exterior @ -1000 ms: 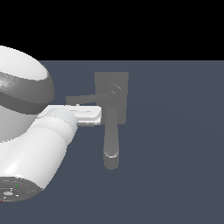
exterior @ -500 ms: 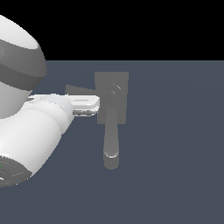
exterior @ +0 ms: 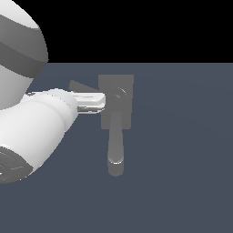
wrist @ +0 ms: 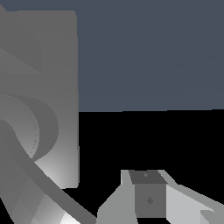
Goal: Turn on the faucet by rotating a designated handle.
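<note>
My tool [exterior: 101, 102] reaches in from the exterior view's left, its white tip lying level against the left edge of the faucet [exterior: 116, 102]. The faucet is a dull grey fixture on the blue-grey surface [exterior: 182, 150]: a flat rectangular base block stands upright, a small round pivot sits on its face, and the rounded spout tube hangs from there down toward the camera, ending in a blunt tip with a shadow beneath it. The handle [exterior: 78, 87] is the thin grey bar jutting from behind my tool, up and toward the exterior view's left of the base block; only its outer end shows there, as my own wrist and arm [exterior: 32, 127] cover the rest.

In the wrist view the base block fills one side, with the round pivot boss on it and the handle [wrist: 48, 186] crossing as a slanted grey bar. One of my fingers [wrist: 148, 197] shows just beside it, seemingly apart from the bar, though the view is too tight to be sure. Whether my tool is spread or pressed together, I cannot tell.
</note>
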Robot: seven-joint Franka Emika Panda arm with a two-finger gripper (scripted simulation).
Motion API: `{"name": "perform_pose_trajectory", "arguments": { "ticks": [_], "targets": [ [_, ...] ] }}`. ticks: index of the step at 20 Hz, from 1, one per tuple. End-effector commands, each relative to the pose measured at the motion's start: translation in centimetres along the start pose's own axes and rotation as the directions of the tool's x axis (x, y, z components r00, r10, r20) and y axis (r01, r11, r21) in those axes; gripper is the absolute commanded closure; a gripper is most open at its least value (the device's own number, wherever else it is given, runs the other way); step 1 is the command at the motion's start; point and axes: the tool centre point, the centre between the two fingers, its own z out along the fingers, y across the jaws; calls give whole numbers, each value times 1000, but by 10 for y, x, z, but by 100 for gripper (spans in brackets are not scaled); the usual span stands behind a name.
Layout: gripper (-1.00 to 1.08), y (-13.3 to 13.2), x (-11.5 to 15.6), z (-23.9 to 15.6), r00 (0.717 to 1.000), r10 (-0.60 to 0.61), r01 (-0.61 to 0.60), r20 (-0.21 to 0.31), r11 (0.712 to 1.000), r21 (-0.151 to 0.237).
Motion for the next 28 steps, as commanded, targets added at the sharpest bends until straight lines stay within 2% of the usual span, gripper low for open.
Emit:
{"name": "perform_pose_trajectory", "arguments": {
  "ticks": [1,13,15,28],
  "targets": [
    [108,-5,-13,0,1000,1,-1,8,1000,4],
    [108,-19,-54,0,1000,1,-1,13,1000,4],
    [108,-18,-44,-1,1000,0,0,-1,1000,5],
    [108,-52,-79,-1,1000,1,-1,7,1000,4]
  ]
}}
